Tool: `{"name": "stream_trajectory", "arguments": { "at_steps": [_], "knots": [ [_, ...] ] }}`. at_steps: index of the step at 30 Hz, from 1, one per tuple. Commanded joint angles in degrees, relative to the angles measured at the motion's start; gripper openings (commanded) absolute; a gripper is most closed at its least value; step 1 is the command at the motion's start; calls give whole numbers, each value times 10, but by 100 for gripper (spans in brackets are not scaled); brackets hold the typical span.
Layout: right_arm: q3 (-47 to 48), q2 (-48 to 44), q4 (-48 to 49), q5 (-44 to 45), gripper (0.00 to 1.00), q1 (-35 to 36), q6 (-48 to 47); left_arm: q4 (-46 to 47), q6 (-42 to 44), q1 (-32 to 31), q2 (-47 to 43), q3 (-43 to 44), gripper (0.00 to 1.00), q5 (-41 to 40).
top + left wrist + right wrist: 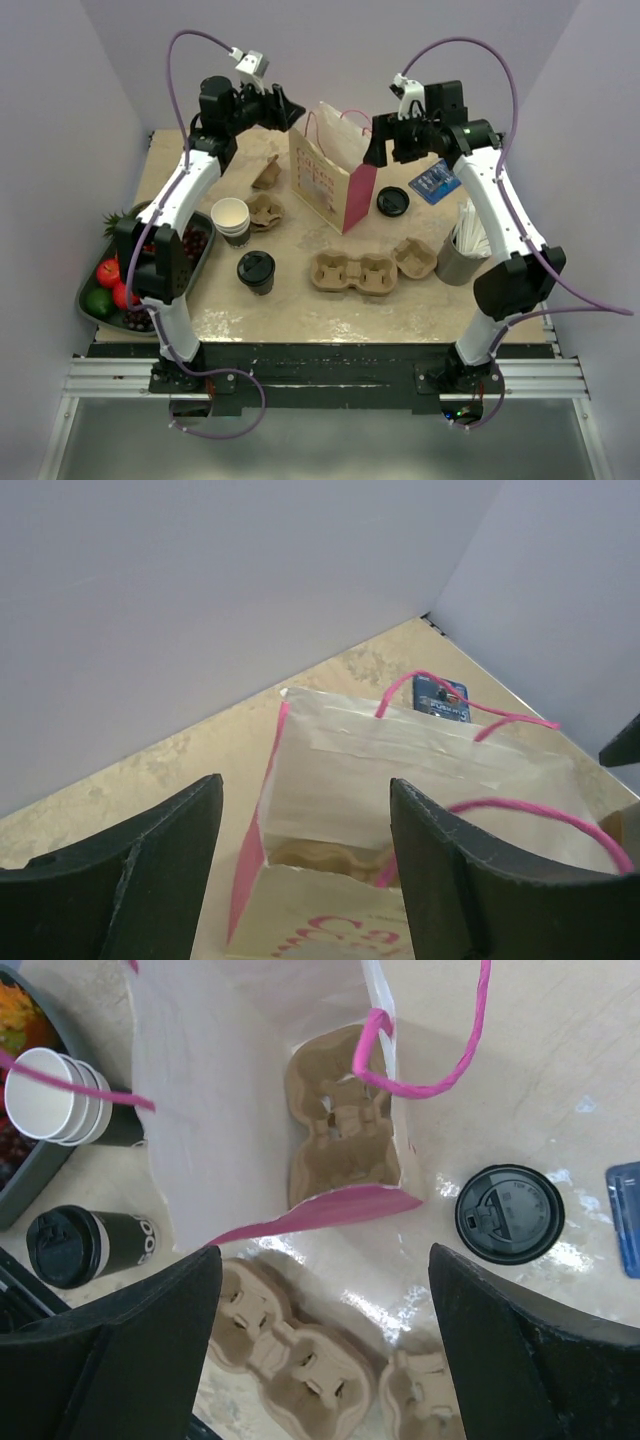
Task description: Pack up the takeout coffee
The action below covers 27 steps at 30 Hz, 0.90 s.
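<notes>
Just one takeout coffee (256, 271), one loose lid (393, 201)

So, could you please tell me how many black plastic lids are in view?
2. One caps the takeout coffee, beside the stacked cups; the other, a loose lid, lies flat right of the paper bag. More could hide inside the bag.

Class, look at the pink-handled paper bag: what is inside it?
A brown pulp cup carrier lies on the floor of the paper bag. No cup shows in it. The bag's leaning wall covers part of the floor, so that part is unseen.
</notes>
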Motion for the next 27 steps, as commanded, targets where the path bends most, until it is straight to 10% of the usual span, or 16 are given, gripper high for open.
{"name": "stream_trajectory", "arguments": {
  "at_steps": [1,10,15,20,27],
  "knots": [
    [29,21,32,-30,86,-1,32,55,-11,2,50,62,70,14],
    [56,78,47,-61,75,3,-23,19,40,0,63,43,42,38],
    [103,114,53,-100,22,3,-29,4,41,-3,42,33,0,45],
    [133,104,44,-102,0,2,-31,-8,25,-3,-3,15,0,55],
    [160,69,43,-126,0,2,-48,-31,6,-3,-86,0,0,62]
  ]
}}
